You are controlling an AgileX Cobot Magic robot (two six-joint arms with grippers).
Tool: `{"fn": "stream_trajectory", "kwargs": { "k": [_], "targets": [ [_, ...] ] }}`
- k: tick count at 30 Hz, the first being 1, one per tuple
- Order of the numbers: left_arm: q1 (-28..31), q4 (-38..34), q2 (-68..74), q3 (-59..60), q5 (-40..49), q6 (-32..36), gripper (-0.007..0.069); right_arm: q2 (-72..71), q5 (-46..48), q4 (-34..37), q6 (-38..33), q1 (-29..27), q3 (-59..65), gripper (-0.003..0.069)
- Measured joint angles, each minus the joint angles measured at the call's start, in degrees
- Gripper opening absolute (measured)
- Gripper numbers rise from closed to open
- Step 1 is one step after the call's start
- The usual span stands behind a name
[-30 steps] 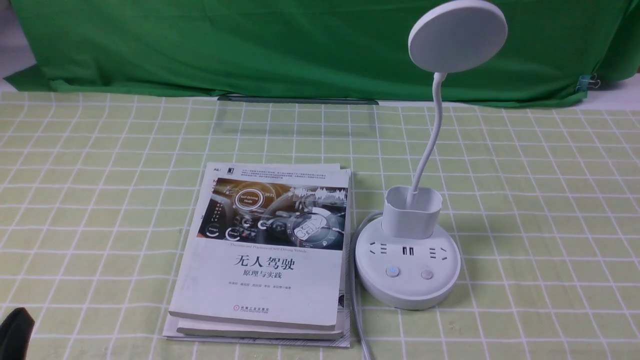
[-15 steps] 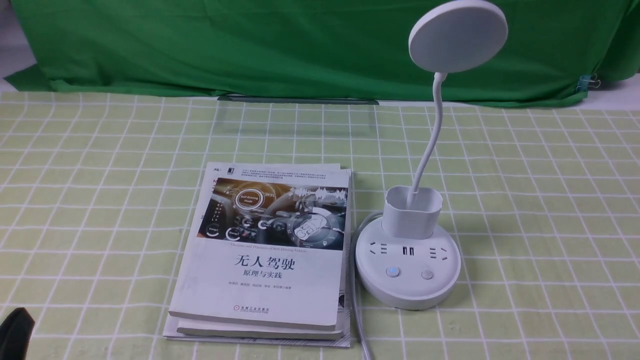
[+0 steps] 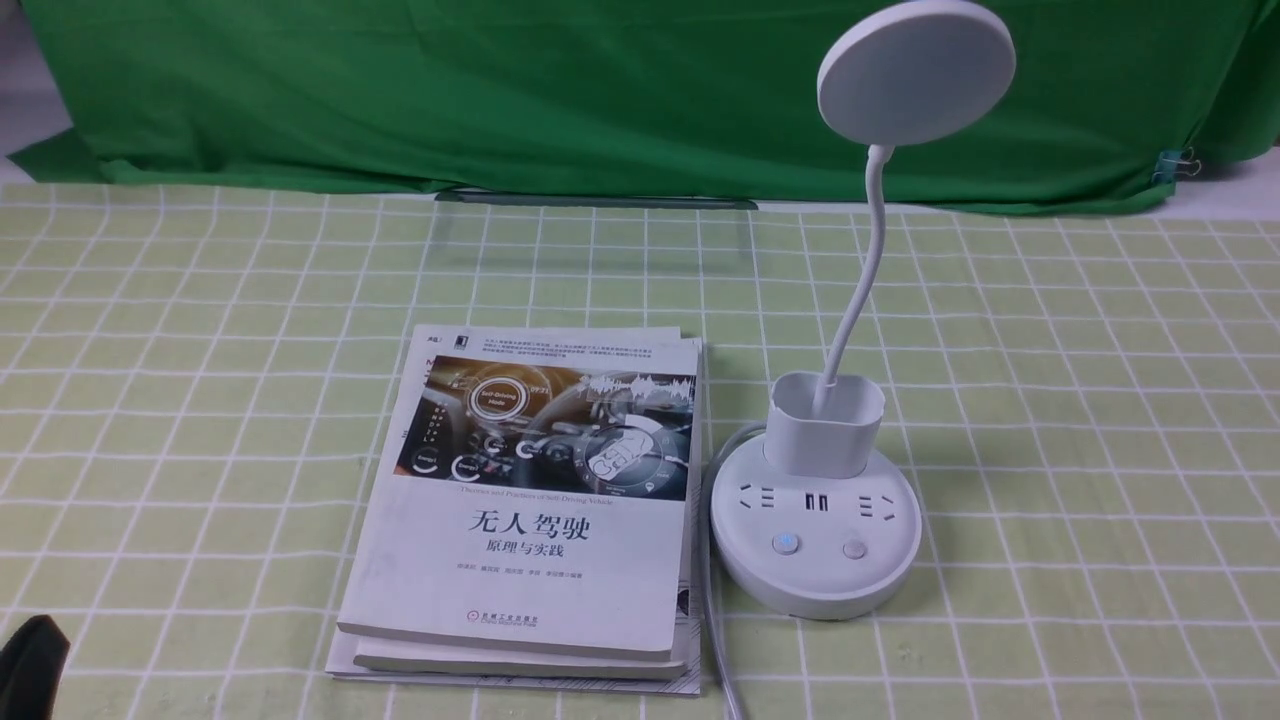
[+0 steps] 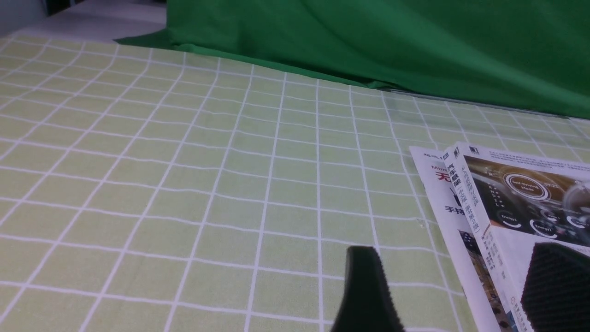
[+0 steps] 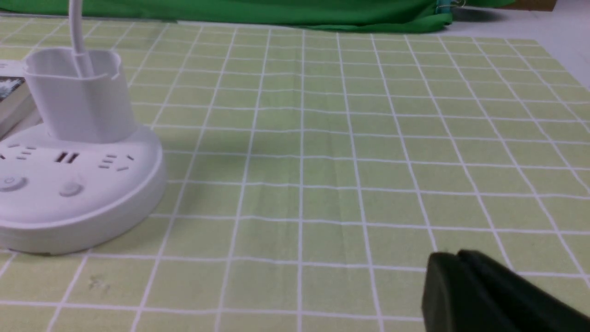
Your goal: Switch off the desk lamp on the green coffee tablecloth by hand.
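— Item one, desk lamp?
— A white desk lamp with a round base, square-sided cup holder and bendy neck (image 3: 843, 318) is being displayed right of centre in the front view. Its flat disc head (image 3: 915, 75) is being held aloft at upper right, and a bluish glow is being shown by the left of two round buttons (image 3: 785, 543).
— Support?
— The base is being borne by a pale yellow-green tablecloth with white checks (image 3: 1100, 400); a plain dark green backdrop cloth (image 3: 600, 90) is being hung along the upper edge.
— Adjoining pieces?
— A stack of white-covered books (image 3: 530, 560) is being kept just left of the base, with a grey cable (image 3: 712, 600) being run between them.
— Grippers?
— The black left gripper (image 4: 458, 247) is being held with its fingers well apart, nothing being gripped. The black right gripper (image 5: 454, 253) is being kept with its fingertips together, nothing being seen between them. The lamp is being touched by neither.
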Motion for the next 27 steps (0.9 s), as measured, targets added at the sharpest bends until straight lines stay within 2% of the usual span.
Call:
{"fn": "stream_trajectory", "kwargs": {
  "k": [27],
  "targets": [
    [0.00,0.00,0.00,0.00,0.00,0.00,0.0410,0.00,0.00,0.00,0.00,0.00,0.00,0.0113]
  ]
}}
